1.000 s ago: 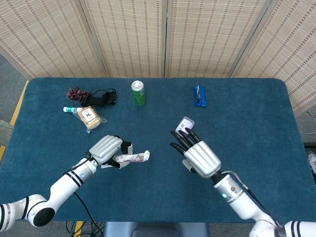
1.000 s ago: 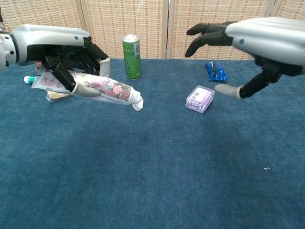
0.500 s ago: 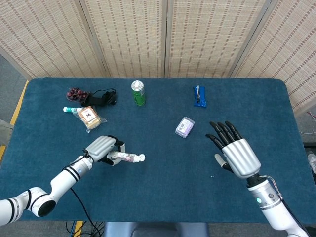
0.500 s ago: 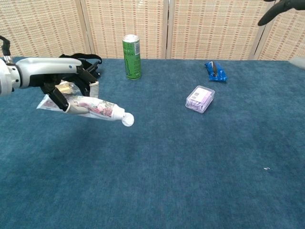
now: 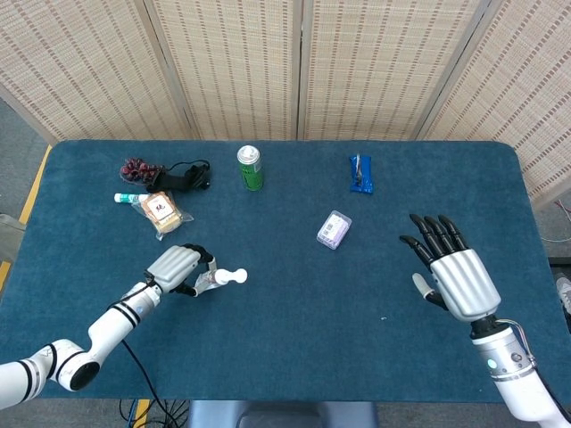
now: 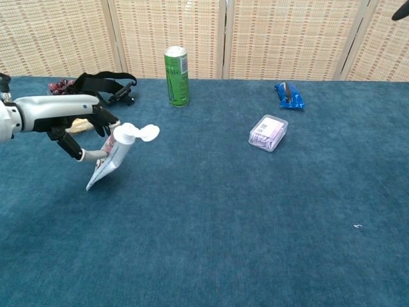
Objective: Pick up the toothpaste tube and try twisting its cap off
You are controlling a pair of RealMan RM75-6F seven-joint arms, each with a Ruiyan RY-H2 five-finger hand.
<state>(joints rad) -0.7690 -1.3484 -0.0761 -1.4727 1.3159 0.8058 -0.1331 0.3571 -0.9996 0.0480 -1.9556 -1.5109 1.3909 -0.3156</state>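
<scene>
Toothpaste tube [image 6: 110, 158]: held off the tabletop [image 5: 294, 339] in the left robot hand [image 5: 176, 268], fingers wrapped round its body; cap end [image 6: 126, 133] now tilted upward, crimped end hanging down. Half a second earlier it lay near level in the same grasp, cap pointing toward 3 o'clock. In the chest view the flip cap [image 6: 148, 133] appears hinged open, though the detail is small.

Right robot hand [image 5: 451, 272]: fingers spread, holding nothing, withdrawn toward 4 o'clock of the scene, well apart from the tube; a second ago it hovered closer to the cap. Judgement: the twisting attempt looks finished, or the right robot hand has retreated before another try.

Surface: blue carpet-like covering. Toward 12 o'clock stand a green can [image 5: 250, 168] and a blue wrapper [image 5: 360, 173]; a small clear box [image 5: 334, 229] sits centrally. Woven folding screens [image 5: 294, 62] close the background.
</scene>
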